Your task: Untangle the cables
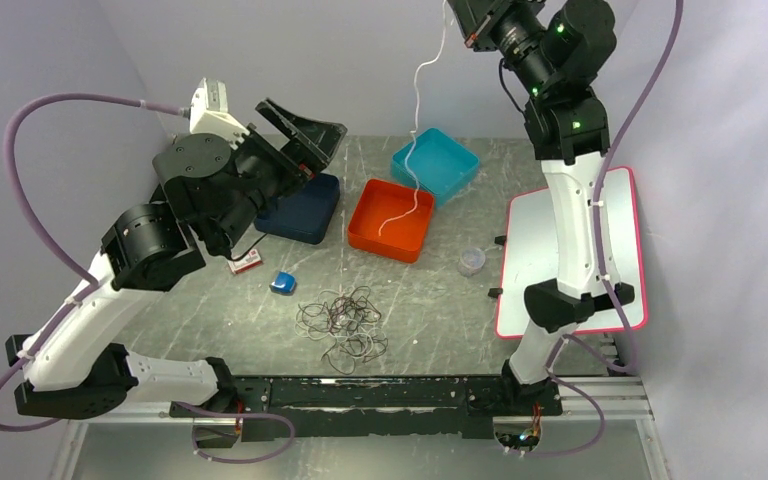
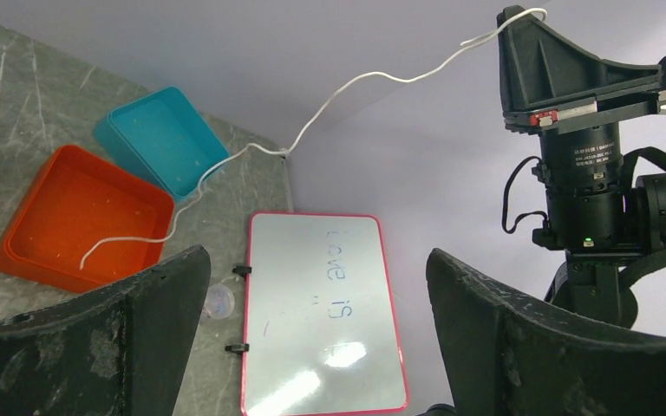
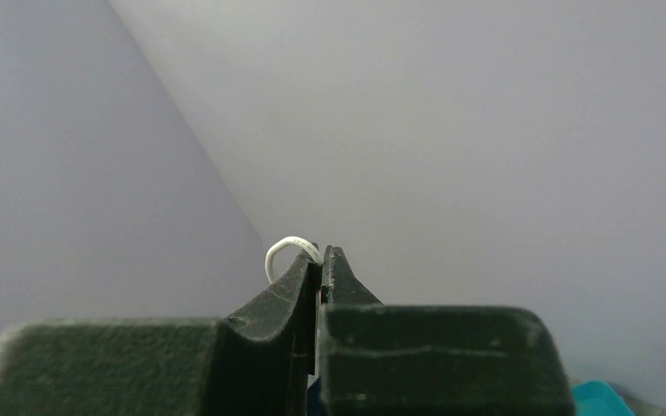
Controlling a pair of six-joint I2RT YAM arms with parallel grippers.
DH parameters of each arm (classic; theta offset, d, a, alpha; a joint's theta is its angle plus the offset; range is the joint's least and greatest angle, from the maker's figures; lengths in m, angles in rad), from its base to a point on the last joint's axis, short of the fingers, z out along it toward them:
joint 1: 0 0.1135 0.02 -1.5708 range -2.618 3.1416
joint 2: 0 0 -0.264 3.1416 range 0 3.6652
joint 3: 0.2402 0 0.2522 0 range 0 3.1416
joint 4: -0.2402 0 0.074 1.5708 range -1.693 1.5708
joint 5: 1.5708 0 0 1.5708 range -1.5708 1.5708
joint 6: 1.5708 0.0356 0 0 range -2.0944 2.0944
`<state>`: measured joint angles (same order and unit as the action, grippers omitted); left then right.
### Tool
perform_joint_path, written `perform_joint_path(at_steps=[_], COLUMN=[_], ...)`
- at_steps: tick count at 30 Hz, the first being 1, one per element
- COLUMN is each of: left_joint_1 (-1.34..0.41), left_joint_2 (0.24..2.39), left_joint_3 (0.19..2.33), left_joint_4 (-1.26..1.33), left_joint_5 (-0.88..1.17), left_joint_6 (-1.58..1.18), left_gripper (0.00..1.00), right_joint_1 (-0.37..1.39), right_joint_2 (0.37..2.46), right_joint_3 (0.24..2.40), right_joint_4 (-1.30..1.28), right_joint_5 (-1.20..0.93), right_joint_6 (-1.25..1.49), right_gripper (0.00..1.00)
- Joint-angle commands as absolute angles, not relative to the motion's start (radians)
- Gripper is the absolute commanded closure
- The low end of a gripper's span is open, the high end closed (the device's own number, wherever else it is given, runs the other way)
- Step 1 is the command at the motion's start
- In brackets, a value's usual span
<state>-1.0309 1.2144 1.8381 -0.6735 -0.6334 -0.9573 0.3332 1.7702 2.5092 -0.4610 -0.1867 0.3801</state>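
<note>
Lower centre of top view: cables (image 1: 345, 325) lie in a loose dark heap on the table (image 1: 430, 300), loops curling every way, no single long axis. Just beyond, to the left: blue block (image 1: 282, 283) and red-white tag (image 1: 245, 262), print too small to read. To the right: clear cup (image 1: 472, 261) beside the whiteboard (image 1: 525, 235). Whiteboard carries faint handwriting, sideways in left wrist view, possibly "Love is", not certain. Mid-frame: navy tray (image 1: 305, 212), orange tray (image 1: 365, 205), teal tray (image 1: 450, 160). One white cable (image 2: 377, 76) is apart from the heap. Its free end lies in the orange tray pointing lower left. The rest crosses the teal tray's left corner and rises, long axis near vertical, to the top edge of the frame. Right gripper (image 3: 322, 260) is clenched on its upper end, a small white loop showing beside the tips. Left gripper (image 2: 312, 260) is released, fingers spread wide, holding nothing, at upper left by the navy tray. Label on the right arm's housing is unreadable.
</note>
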Motion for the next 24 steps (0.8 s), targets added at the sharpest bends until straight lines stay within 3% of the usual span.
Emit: perform_joint_path(at_steps=[1,7,24], left_joint_1=[-1.029,-1.029,-1.03], left_joint_2=[1.211,1.208,1.185], left_joint_3=[1.864,1.866,1.807], left_joint_4=[-0.634,-0.606,-0.511], left_joint_5=[-0.643,-0.647,-0.634], left_joint_6=[-0.934,-0.914,-0.864], left_gripper=[0.01,0.01,0.01], right_joint_1=[0.296,0.291,0.318], right_joint_2=[1.791,1.809,1.694], right_joint_3=[2.532,2.475,2.025], right_joint_4=[-0.362,-0.35,-0.283], right_joint_5=[-0.264,-0.295,-0.332], right_joint_6=[0.457,0.465,0.415], right_gripper=[1.0,1.0,1.0])
